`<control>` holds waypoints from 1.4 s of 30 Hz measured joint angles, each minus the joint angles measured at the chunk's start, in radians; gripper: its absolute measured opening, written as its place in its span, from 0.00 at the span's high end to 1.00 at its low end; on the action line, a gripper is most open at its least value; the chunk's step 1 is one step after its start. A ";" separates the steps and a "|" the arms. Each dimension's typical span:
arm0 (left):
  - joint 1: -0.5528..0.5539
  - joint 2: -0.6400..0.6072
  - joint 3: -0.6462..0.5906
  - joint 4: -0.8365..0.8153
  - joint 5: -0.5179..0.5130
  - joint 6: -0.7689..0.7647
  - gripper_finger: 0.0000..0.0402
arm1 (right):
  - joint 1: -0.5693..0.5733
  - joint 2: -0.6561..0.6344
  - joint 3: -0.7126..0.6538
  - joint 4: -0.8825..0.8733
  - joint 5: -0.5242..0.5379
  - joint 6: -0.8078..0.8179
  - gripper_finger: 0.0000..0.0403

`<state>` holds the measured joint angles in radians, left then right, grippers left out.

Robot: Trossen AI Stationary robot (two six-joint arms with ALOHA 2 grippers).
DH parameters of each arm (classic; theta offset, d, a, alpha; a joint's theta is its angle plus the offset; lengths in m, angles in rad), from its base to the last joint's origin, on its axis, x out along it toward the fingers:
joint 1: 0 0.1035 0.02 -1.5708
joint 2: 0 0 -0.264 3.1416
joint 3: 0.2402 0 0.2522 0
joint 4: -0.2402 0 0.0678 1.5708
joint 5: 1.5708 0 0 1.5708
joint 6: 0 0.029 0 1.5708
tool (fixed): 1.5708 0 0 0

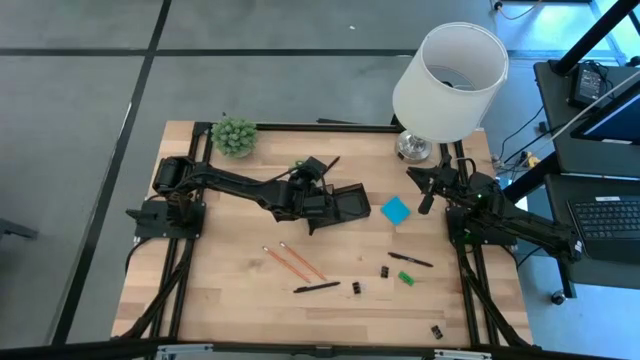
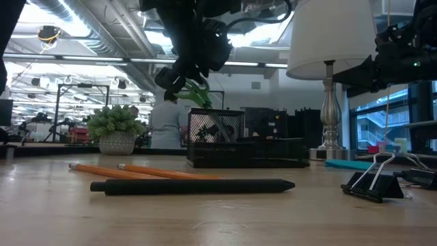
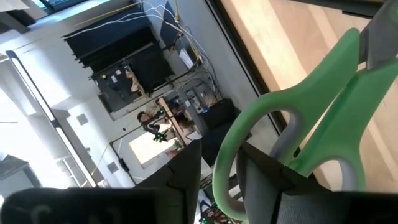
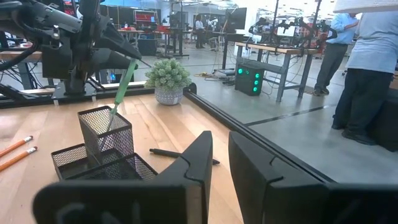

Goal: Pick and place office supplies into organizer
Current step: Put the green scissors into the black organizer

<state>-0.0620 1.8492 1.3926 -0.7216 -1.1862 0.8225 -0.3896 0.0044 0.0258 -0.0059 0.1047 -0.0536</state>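
Scissors [image 4: 124, 83], gripped by the left gripper [image 2: 186, 87], should be lowered straight into the organizer [image 4: 99, 127] cup before release, while the narrow-jawed right gripper [image 1: 428, 188] is parked well away from it

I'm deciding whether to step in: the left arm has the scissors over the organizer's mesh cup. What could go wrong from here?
1. The scissors stand tilted in the tall mesh cup; once freed by the left gripper they may lean and tip the light organizer.
2. One finger passes through a handle loop, so pulling away might drag the scissors back out.
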 joint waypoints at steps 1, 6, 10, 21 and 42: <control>0.000 0.000 0.000 0.000 0.000 0.000 0.77 | 0.000 0.000 0.000 0.000 0.000 0.000 0.86; -0.002 0.000 0.000 0.000 0.000 0.000 0.77 | 0.000 0.000 0.000 0.000 0.000 0.000 0.86; -0.002 0.000 0.000 0.000 0.000 0.000 0.77 | 0.000 0.000 0.000 0.000 0.000 0.051 0.86; -0.002 0.000 0.000 0.000 0.030 -0.009 0.77 | 0.000 0.000 0.000 0.000 -0.001 0.161 0.86; -0.004 -0.012 0.000 0.000 0.104 -0.109 0.60 | 0.000 0.000 0.000 -0.004 -0.030 0.258 0.86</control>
<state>-0.0658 1.8374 1.3926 -0.7219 -1.0824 0.7138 -0.3893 0.0040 0.0257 -0.0101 0.0746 0.2043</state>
